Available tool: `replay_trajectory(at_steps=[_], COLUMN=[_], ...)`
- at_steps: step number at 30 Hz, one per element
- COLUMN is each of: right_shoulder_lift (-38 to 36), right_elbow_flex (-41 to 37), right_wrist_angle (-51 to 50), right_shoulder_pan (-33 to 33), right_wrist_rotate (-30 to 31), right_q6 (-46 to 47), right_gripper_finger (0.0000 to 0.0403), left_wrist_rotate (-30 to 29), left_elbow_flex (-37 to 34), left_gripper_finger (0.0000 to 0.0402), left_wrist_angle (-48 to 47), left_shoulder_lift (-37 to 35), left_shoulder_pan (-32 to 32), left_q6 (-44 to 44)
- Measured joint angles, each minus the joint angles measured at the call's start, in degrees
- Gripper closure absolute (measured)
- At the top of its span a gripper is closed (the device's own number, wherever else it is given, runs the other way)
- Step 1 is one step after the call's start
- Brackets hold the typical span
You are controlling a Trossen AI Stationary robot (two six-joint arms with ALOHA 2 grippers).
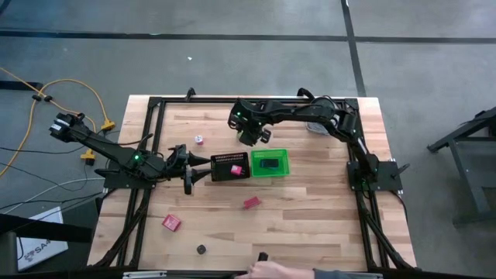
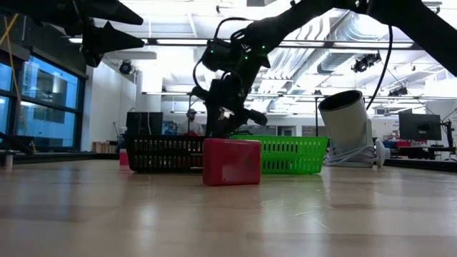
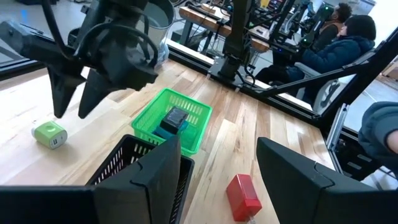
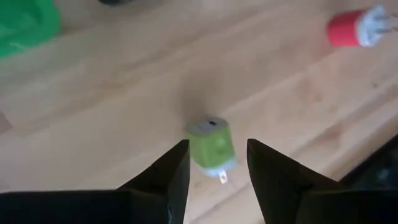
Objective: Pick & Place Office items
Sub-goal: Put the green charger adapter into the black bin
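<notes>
My right gripper (image 4: 217,144) is open and points down over a small green block (image 4: 210,146) that lies on the table's far middle; its fingers stand on either side of the block, above it. A red-and-white piece (image 4: 352,27) lies nearby. My left gripper (image 3: 217,163) is open and level, high above the table by the left side of the black mesh tray (image 1: 230,167). The green bin (image 1: 271,163) holds blue and black pieces (image 3: 173,118). Red blocks (image 1: 251,202) (image 1: 171,222) and a black bit (image 1: 201,249) lie on the near table.
A shiny silver cylinder (image 2: 348,128) leans tilted behind the green bin (image 2: 289,155). A pink-and-white bit (image 1: 198,139) lies far-left of the tray. A person's hand (image 1: 271,270) rests at the table's near edge. People sit beyond the table (image 3: 348,37).
</notes>
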Motion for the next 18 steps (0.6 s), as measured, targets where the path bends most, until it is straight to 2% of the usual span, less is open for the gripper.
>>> replay_trajectory(at_steps=[9,18], right_shoulder_lift=[-0.1,-0.1], right_elbow_flex=[0.1,0.1], right_wrist_angle=[1.5,7.3], right_shoulder_pan=[0.5,-0.4], right_wrist_rotate=[0.4,7.2], right_q6=[4.0,19.4], right_gripper_finger=[0.0257,0.0257], left_wrist_rotate=[0.0,0.0], left_elbow_flex=[0.0,0.0], left_gripper_finger=[0.0198,0.0198], left_wrist_angle=[0.0,0.0], left_shoulder_lift=[0.0,0.0], left_shoulder_pan=[0.0,0.0], left_q6=[0.0,0.0])
